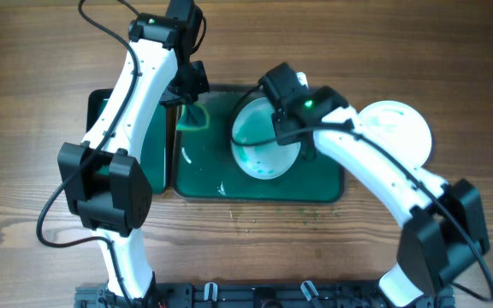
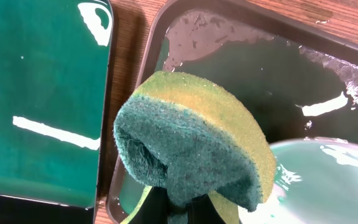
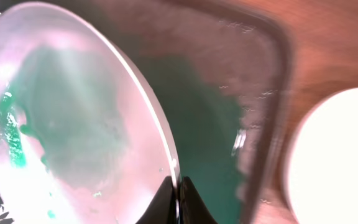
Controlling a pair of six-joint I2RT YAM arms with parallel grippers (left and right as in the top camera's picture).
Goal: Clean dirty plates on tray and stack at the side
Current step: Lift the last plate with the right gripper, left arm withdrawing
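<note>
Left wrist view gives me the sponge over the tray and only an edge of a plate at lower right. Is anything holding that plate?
Observer: Yes, the right gripper is shut on the rim of the plate.
Operator: Is its face dirty?
Observer: Green smears show across it in the right wrist view.
Operator: Anything set aside?
Observer: A white plate sits on the table right of the tray; one or a stack, I cannot tell.

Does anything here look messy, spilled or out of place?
Yes. The plate, pinched by its rim in the right gripper, is smeared with green. Water lies in patches on the tray floor, and small specks are scattered on the table just in front of the tray. Nothing looks broken.
</note>
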